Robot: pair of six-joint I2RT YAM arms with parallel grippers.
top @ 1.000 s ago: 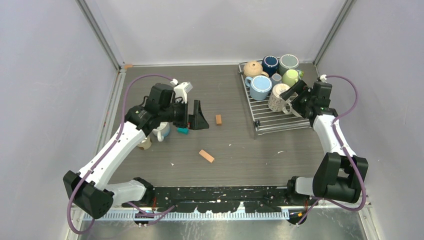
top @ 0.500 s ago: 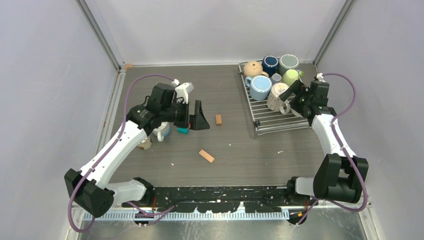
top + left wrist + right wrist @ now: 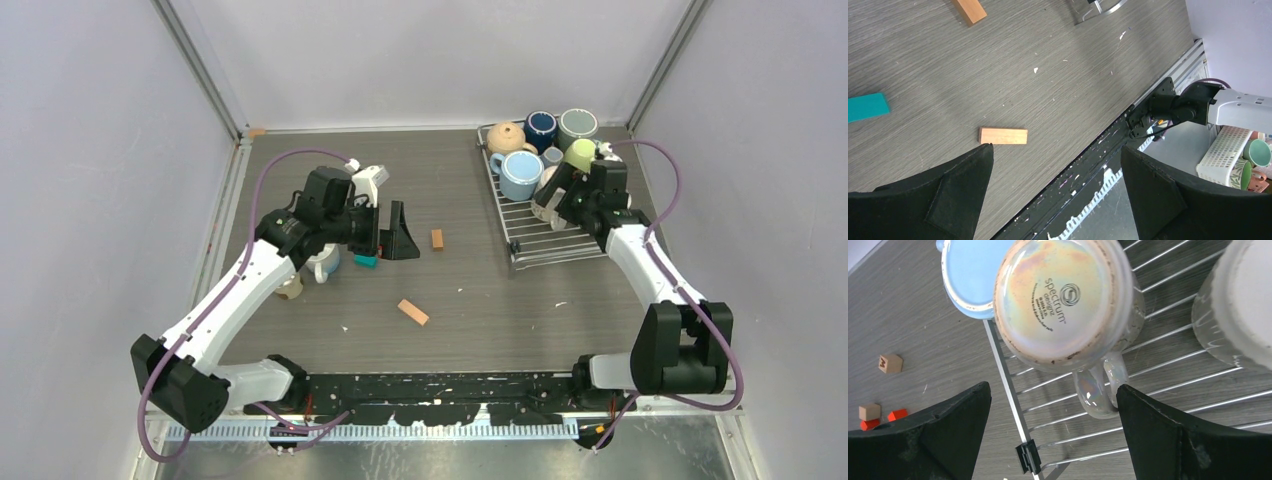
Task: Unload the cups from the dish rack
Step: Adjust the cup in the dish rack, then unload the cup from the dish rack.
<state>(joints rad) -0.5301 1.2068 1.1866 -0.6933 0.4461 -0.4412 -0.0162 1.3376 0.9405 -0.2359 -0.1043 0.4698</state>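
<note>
Right claw (image 3: 1052, 390): jaws spread wide and empty, hovering over an upturned pearly mug (image 3: 1063, 300).
Left claw (image 3: 1055, 150): also wide open, holding nothing, over the counter (image 3: 1048, 60) near an orange block (image 3: 1003, 135).
Mug: base-up on the dish rack (image 3: 1003, 365), just beside a light blue mug (image 3: 968, 270), its handle (image 3: 1098, 390) jutting over the wires.
Handling: probably glazed ceramic, so stiff, slick and chippable. Pinch across the body or take the handle.

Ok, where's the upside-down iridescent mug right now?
In the right wrist view, the iridescent mug sits base-up on the dish rack, just below the open right end effector, beside the light blue mug.
</note>
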